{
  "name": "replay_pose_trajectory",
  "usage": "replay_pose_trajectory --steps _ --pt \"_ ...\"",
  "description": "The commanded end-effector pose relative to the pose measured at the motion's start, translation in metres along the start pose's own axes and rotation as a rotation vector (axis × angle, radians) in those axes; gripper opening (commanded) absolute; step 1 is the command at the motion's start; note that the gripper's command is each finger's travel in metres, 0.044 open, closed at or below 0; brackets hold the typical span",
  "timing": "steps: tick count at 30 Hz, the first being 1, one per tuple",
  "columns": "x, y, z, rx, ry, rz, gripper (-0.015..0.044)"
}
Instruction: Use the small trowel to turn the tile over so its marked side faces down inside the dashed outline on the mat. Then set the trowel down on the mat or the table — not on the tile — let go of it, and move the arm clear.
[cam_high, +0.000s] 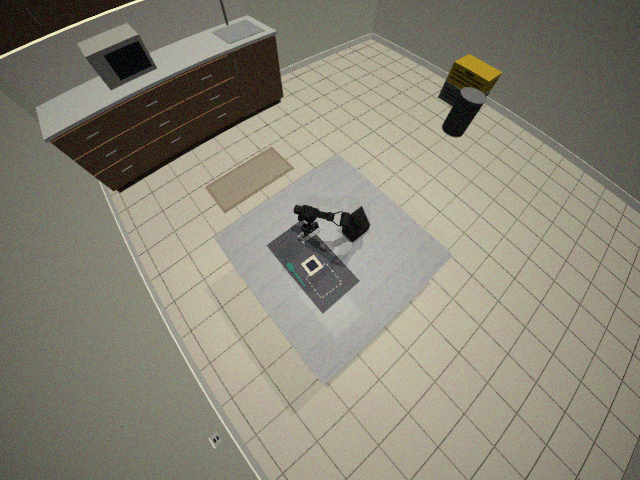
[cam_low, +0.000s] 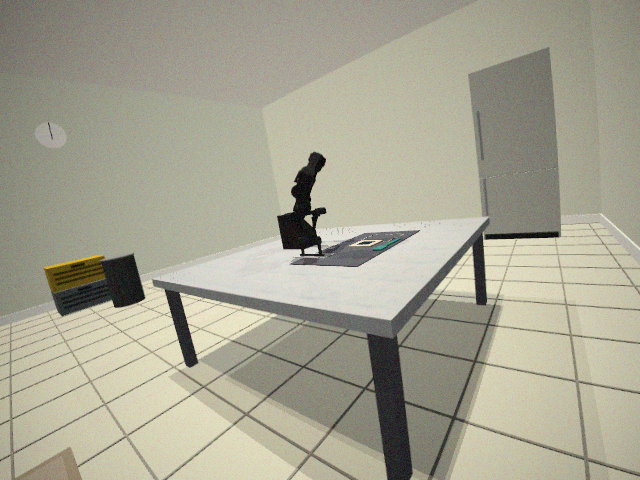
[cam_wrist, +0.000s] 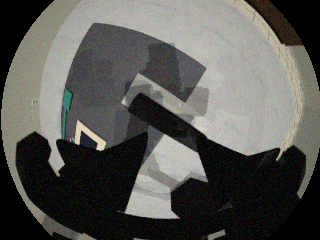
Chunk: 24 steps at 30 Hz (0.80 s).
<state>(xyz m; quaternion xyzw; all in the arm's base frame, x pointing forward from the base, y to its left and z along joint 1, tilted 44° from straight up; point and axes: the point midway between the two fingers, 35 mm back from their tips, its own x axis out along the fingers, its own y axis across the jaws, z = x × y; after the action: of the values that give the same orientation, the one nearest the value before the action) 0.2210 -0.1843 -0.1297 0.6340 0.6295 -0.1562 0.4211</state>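
The trowel (cam_high: 314, 233) (cam_low: 311, 254) (cam_wrist: 167, 117), a pale flat blade with a black bar handle, lies across the arm-side end of the dark mat (cam_high: 281, 243) (cam_low: 351, 262) (cam_wrist: 100, 45). My gripper (cam_high: 309, 230) (cam_wrist: 172, 138) is open low over it. In the wrist view one handle end reaches the right finger; I cannot tell whether they touch. The tile (cam_high: 312, 265) (cam_low: 365, 243) (cam_wrist: 89, 141), cream-bordered with a dark square facing up, lies flat on the mat, beside a corner of the dashed outline (cam_high: 323, 297). Fingers hide part of the tile in the wrist view.
A teal long-handled tool (cam_high: 291, 267) (cam_low: 385, 244) (cam_wrist: 67, 102) lies along the mat's edge, beside the tile. The arm's base (cam_high: 355, 224) (cam_low: 295, 232) stands on the grey table (cam_high: 382, 268) (cam_low: 258, 279), next to the mat. Cabinets and bins stand away from the table.
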Motion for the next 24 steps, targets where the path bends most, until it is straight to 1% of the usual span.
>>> replay_pose_trajectory --steps 1,24 --pt "0.0000 -0.0004 0.0002 -0.141 0.000 -0.004 0.0270" --pt "0.0003 0.0001 0.0011 -0.937 0.001 -0.003 0.0270"
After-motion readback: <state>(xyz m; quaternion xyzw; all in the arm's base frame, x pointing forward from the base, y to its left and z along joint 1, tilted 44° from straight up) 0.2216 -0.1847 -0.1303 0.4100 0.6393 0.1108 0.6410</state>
